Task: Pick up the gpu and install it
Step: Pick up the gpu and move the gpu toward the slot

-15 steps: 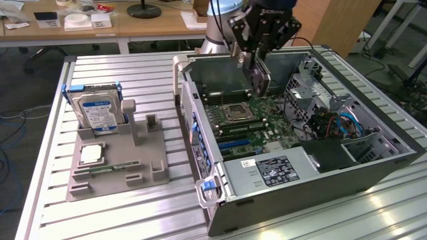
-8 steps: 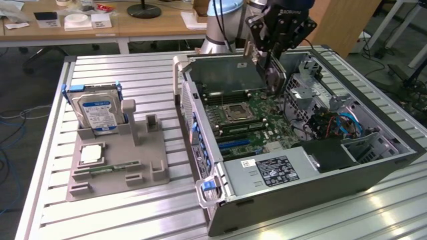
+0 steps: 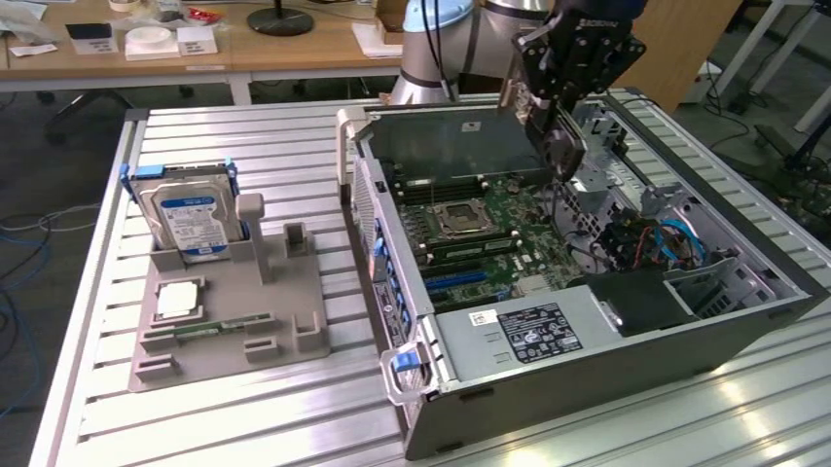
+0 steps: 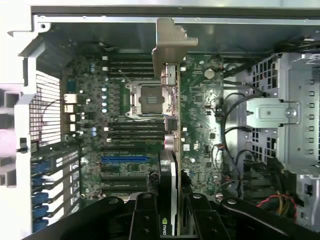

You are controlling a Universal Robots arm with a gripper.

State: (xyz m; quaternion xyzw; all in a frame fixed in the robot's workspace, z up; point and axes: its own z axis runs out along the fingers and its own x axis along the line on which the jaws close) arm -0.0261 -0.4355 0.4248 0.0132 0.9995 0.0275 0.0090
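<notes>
Gpu (image 3: 449,146) hangs over the motherboard (image 4: 200,100) of the open computer case (image 3: 624,341), pinched at one end by the tool (image 4: 167,220), with its pale bracket (image 4: 167,45) at the far end.

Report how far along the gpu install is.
Done: the gpu is off the grey parts stand. In hand: the claw grips it, hanging above the motherboard inside the open case. Left: the card is not seated yet; the blue slot lies empty.
</notes>
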